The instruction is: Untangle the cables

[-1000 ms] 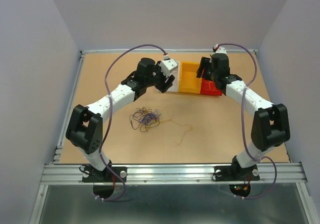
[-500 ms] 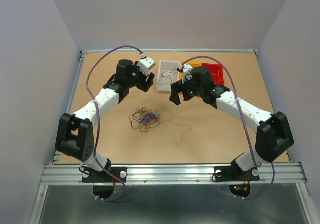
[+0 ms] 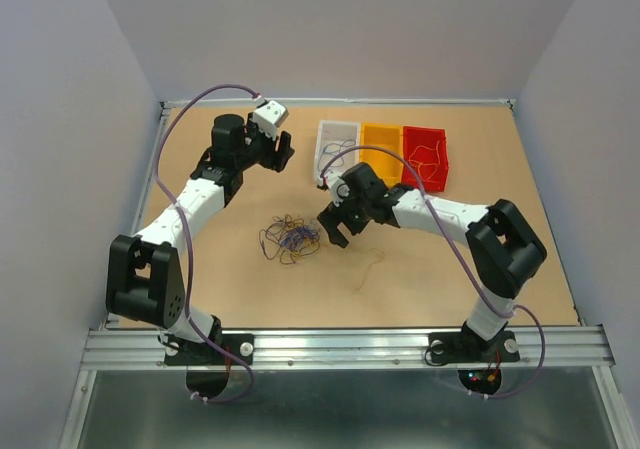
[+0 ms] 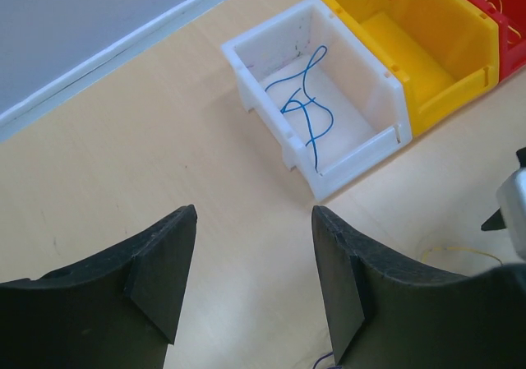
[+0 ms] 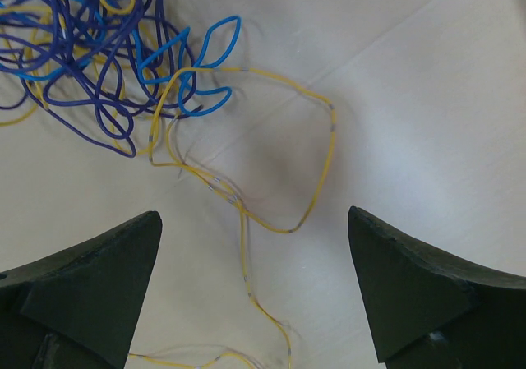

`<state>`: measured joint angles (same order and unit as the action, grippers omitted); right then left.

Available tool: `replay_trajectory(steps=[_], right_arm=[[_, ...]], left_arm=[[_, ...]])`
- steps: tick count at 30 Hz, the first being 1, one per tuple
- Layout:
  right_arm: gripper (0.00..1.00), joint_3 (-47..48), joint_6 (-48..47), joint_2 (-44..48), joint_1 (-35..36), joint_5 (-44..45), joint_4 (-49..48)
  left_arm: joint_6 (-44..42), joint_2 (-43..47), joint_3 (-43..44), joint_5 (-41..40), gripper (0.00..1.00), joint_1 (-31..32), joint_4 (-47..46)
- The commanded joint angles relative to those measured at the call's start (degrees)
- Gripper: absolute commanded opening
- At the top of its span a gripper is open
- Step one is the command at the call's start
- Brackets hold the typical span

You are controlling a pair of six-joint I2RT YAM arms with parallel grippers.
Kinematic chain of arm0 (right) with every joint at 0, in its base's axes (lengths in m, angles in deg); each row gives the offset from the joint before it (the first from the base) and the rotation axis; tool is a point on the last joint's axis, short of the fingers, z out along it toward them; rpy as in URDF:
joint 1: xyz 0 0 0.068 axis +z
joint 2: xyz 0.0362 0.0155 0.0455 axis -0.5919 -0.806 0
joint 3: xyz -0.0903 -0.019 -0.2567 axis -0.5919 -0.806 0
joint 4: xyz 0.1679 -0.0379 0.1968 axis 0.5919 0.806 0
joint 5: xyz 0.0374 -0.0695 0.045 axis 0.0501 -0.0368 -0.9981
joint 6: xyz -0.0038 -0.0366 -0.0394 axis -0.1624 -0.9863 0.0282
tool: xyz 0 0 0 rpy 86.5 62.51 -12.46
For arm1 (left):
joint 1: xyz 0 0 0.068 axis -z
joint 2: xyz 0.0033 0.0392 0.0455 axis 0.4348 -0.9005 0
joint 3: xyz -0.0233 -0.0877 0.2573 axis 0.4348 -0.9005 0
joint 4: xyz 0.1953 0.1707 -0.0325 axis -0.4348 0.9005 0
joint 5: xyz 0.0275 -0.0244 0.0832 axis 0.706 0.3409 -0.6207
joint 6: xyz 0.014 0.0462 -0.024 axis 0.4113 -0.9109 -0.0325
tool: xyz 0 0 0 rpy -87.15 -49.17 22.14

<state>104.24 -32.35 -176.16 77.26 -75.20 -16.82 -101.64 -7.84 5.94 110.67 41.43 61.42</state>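
Since a second ago the right gripper [image 3: 335, 231] has swung from the red bin [image 3: 424, 157] down to the cables [image 3: 290, 237]. It is spread wide and empty just beside the tangle on the tan table [image 3: 250, 299]; the left gripper [image 3: 280, 154], jaws apart and empty, hangs near the white bin [image 3: 336, 149], with pale walls [image 3: 60, 119] enclosing the board
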Motion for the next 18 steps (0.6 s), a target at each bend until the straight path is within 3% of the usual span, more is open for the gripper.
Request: replay_trajectory(steps=[1,8,10,12,16,18], right_arm=[[1.0,4.9,-3.44,-2.14,1.65,1.2,2.56],[0.94,5.08,-3.79,-5.39,2.27,-1.42,4.06],[0.84,5.52,-3.88,-7.58,2.88,-0.92,4.23],[0.82,6.13,-4.05,-8.29,3.24,-0.38,4.58],[0.69,6.4,-4.23,-9.08,4.12,1.02,5.11],[0.55,6.4,-4.32,-9.44,4.73,2.51,5.37]], left_arm=[[0.86,1.23,0.21,2.0,0.7,-0.28,-2.77],[0.77,1.41,0.03,2.18,0.7,-0.28,-2.95],[0.86,1.23,-0.06,2.09,0.7,-0.28,-2.95],[0.86,1.14,0.12,2.09,0.7,-0.28,-2.95],[0.86,1.05,0.12,2.09,0.7,-0.28,-2.95],[0.95,1.06,0.12,2.09,0.7,-0.28,-3.04]])
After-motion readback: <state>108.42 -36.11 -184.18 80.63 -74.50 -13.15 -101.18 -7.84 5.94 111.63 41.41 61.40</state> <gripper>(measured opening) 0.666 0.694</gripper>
